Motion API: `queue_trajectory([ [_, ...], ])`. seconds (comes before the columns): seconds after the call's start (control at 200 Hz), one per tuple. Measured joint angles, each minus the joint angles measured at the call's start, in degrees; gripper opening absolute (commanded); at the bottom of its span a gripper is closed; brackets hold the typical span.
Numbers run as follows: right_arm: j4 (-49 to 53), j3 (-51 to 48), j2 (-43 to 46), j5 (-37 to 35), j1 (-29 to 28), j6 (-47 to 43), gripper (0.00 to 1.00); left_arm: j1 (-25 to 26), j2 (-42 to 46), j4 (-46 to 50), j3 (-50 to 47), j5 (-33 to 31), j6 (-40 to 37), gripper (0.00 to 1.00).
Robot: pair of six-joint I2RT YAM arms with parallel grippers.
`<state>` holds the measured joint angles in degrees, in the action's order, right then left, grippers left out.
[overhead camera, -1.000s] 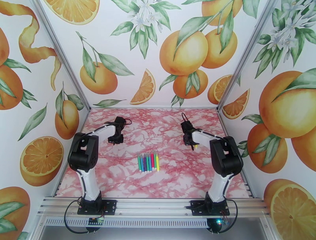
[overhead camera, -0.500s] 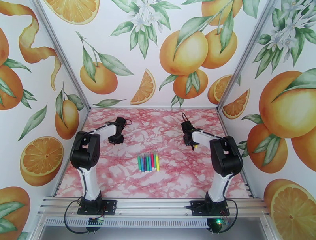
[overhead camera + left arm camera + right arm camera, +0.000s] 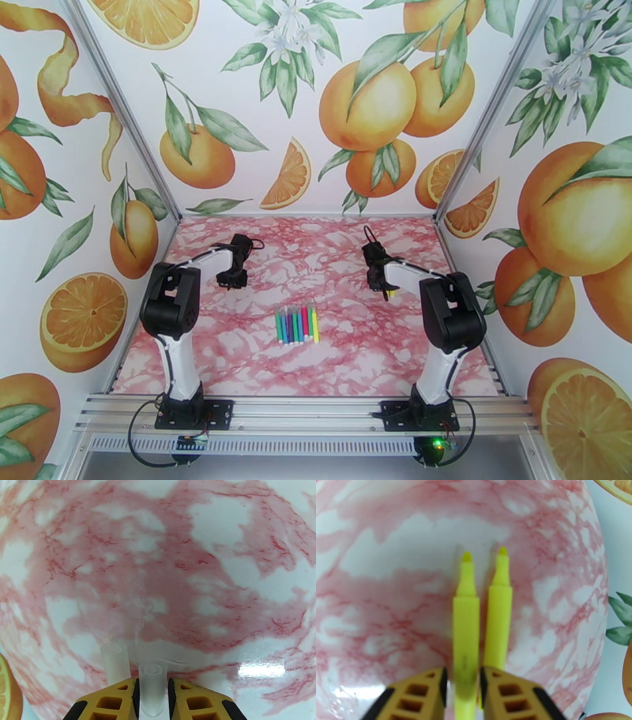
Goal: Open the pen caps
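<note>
Lying between left fingers: cap

A: From where does the top camera look?
B: High behind the arms, down on the tabletop.
A: The wrist cameras?
B: Very near, facing the same tabletop.

I see a glossy pink-and-white marbled tabletop reaching from the aluminium rail at its near edge to walls printed with oranges, leaves and white blossoms.
</note>
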<state>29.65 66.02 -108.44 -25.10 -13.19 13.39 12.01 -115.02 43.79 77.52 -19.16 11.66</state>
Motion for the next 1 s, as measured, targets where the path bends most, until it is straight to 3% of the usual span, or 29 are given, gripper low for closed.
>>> queue_trajectory([
  [0.215, 0.52, -0.04, 0.72, 0.15, -0.02, -0.28, 0.42, 0.00, 0.02, 0.02, 0.00, 0.33, -0.04, 0.29],
  [0.46, 0.66, -0.76, 7.19, 2.03, -0.72, -0.39, 0.47, -0.13, 1.66, 0.57, 0.00, 3.52, -0.07, 0.34],
  [0.701, 0.66, -2.14, 12.41, 5.77, -6.78, 0.07, 0.50, -0.11, 7.65, 1.46, 0.00, 7.69, -0.13, 0.39],
  [0.816, 0.24, -3.63, 14.53, 9.99, -10.93, 0.61, 0.51, -0.11, 10.49, 1.53, -0.07, 9.03, -0.22, 0.43],
  [1.001, -0.37, -6.60, 16.96, 17.27, -14.93, 2.71, 0.51, -0.11, 15.02, 0.63, -2.54, 11.34, -1.33, 0.60],
])
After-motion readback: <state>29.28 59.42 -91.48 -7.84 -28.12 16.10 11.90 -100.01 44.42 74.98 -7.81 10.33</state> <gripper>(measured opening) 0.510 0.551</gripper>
